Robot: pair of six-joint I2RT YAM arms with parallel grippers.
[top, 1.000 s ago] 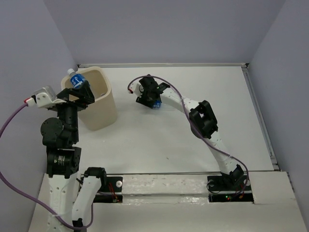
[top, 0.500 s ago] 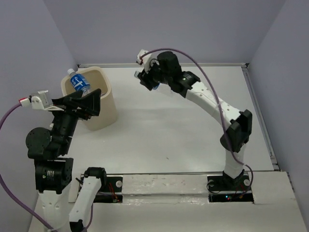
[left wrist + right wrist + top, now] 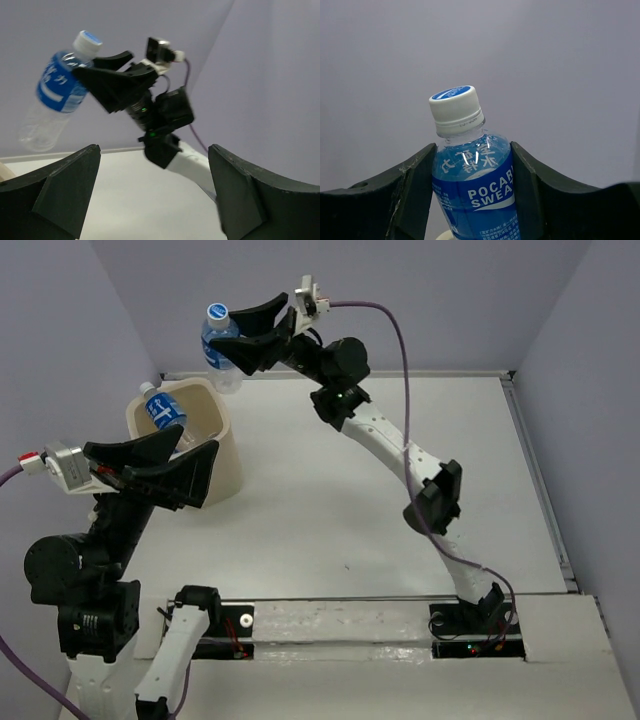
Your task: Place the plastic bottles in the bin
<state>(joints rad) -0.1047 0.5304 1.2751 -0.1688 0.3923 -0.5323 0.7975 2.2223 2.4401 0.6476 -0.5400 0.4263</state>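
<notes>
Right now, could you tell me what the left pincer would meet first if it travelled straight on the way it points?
Probably the right arm's wrist, dead ahead between the fingers of the open left pincer, beside the bottle that arm holds; how far off it is, the views leave unclear.

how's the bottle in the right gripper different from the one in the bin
The held bottle is aloft in the right gripper, outside the bin; the binned bottle rests inside it. The held bottle is clamped across its label; the binned bottle leans with its cap over the rim. Both have blue labels, white caps.
</notes>
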